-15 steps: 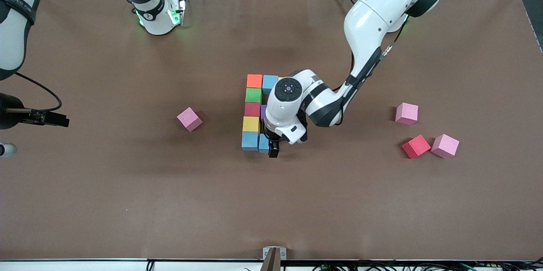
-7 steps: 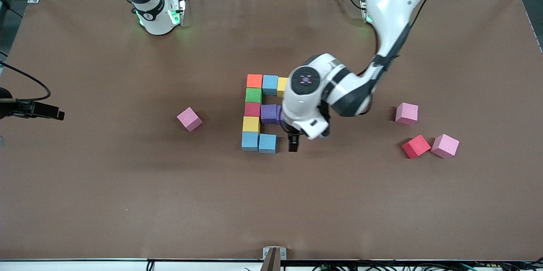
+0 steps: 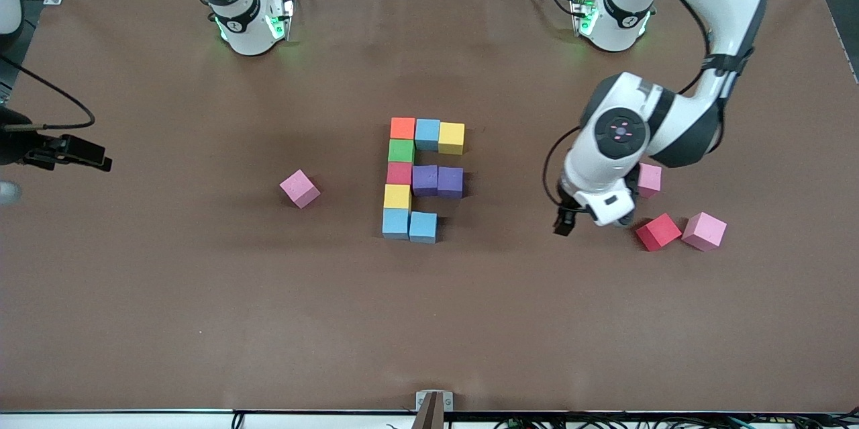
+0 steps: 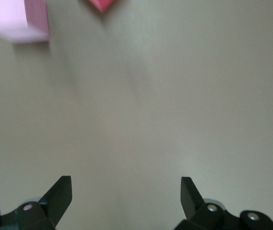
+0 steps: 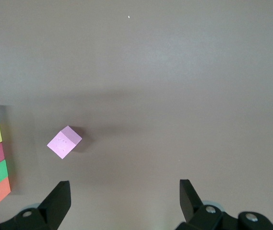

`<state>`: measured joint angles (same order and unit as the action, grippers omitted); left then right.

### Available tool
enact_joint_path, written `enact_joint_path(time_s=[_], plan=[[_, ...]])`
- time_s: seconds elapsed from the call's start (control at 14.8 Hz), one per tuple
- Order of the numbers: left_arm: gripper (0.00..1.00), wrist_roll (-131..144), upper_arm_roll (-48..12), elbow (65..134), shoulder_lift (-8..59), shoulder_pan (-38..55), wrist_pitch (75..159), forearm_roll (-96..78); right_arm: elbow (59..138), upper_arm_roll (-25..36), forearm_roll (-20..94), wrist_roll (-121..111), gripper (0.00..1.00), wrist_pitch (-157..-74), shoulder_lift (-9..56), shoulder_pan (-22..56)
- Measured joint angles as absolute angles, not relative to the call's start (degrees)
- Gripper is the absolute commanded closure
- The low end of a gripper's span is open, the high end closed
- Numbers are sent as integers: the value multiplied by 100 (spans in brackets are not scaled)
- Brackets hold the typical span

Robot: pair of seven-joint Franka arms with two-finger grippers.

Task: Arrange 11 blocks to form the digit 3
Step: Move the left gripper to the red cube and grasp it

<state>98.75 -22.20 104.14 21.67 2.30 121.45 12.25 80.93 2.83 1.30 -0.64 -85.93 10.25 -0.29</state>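
While my left gripper (image 3: 562,223) hangs wide and empty over bare table, the unfinished digit 3 (image 3: 419,178) runs twelve-to-six, rows pointing three o'clock; my right gripper (image 5: 125,196) waits wide.

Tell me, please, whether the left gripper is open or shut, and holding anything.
Open and empty: the left gripper shows its fingers spread wide, with only bare table between them.

Ten blocks (image 3: 416,177) touching mid-table (four (image 3: 658,231) apart)
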Motion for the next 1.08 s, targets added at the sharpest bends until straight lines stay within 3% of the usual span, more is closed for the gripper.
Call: enact_joint_path(time_s=[0.61,1.08], plan=[[0,5988,-2204,11109,2001,-1468,12620,1234,8352,288,108,-60,0,-8409,630,-58],[0,5398,-2206,11232,2633,-1940,13495,2047,8472,292,108,-60,0,-8375,526,-53]])
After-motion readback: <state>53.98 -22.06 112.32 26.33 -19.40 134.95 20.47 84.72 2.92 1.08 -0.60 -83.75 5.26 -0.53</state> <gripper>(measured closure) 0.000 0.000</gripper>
